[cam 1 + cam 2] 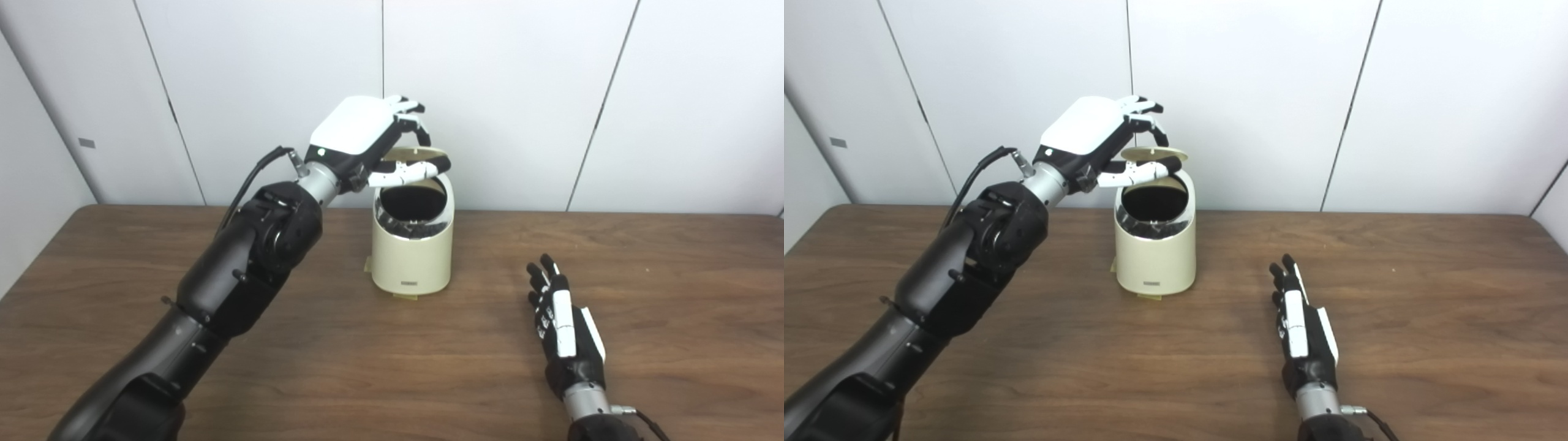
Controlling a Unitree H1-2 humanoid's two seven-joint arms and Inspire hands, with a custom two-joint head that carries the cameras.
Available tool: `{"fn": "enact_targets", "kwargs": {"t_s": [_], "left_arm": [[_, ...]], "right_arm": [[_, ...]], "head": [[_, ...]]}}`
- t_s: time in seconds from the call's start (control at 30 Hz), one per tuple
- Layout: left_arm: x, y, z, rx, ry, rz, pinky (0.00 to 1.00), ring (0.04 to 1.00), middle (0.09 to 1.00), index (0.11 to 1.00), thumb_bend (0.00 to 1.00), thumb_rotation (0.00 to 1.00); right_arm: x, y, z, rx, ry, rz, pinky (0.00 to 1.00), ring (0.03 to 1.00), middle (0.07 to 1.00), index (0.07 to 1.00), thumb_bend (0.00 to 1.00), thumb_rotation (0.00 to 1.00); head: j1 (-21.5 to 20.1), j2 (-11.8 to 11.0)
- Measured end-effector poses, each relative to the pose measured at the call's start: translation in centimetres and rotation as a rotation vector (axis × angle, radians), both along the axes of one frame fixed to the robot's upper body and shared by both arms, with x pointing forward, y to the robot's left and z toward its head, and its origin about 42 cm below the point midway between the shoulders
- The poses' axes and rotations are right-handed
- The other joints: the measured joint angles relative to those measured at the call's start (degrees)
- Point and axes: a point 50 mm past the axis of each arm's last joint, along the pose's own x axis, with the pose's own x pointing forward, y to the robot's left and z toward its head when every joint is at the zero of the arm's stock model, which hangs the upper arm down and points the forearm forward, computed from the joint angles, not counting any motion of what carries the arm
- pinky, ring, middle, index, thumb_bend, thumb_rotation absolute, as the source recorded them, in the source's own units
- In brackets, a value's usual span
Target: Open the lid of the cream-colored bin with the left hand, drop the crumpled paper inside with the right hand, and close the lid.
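The cream-colored bin [411, 257] stands on the wooden table [674, 275] near the back middle. Its lid [418, 153] is raised and its dark opening [411, 203] shows. My left hand [373, 138] is above the bin with its fingers over the lid's top and its thumb under the lid's edge, holding the lid up. My right hand [563, 324] is held open above the table, right of the bin and nearer the front, holding nothing. No crumpled paper shows in either view; the bin's inside is too dark to see into.
A white panelled wall [490, 92] stands right behind the table's far edge. A bit of tape [404, 297] shows under the bin's front. My left arm [245, 263] reaches across the table's left half.
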Motion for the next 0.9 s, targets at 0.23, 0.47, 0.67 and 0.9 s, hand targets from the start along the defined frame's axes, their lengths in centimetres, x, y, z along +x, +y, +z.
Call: {"fn": "enact_targets", "kwargs": {"t_s": [0.23, 0.47, 0.67, 0.9], "left_arm": [[-0.3, 0.1, -0.7, 0.068, -0.03, -0.005, 0.79, 0.904, 0.883, 0.693, 0.56, 1.0], [-1.0, 0.6, -3.3, 0.126, -0.012, 0.004, 0.84, 0.921, 0.872, 0.687, 0.55, 1.0], [-1.4, 1.0, -4.5, 0.147, 0.014, 0.024, 0.84, 0.92, 0.877, 0.707, 0.54, 1.0], [-1.8, 1.4, -5.8, 0.169, 0.06, 0.041, 0.85, 0.926, 0.884, 0.728, 0.55, 1.0]], "right_arm": [[0.0, 0.0, 0.1, -0.006, 0.002, 0.002, 1.0, 1.0, 0.95, 1.0, 0.66, 1.0], [-0.1, 0.1, 0.4, -0.024, 0.012, 0.001, 1.0, 0.992, 0.94, 1.0, 0.66, 1.0], [-0.2, 0.1, 0.8, -0.037, 0.013, 0.004, 1.0, 0.983, 0.932, 1.0, 0.66, 1.0], [-0.2, 0.0, 0.8, -0.045, 0.017, 0.007, 1.0, 0.999, 0.941, 1.0, 0.68, 1.0]], "head": [[-0.2, 0.6], [-0.3, 1.8], [-0.4, 2.4], [-0.4, 2.8]]}}
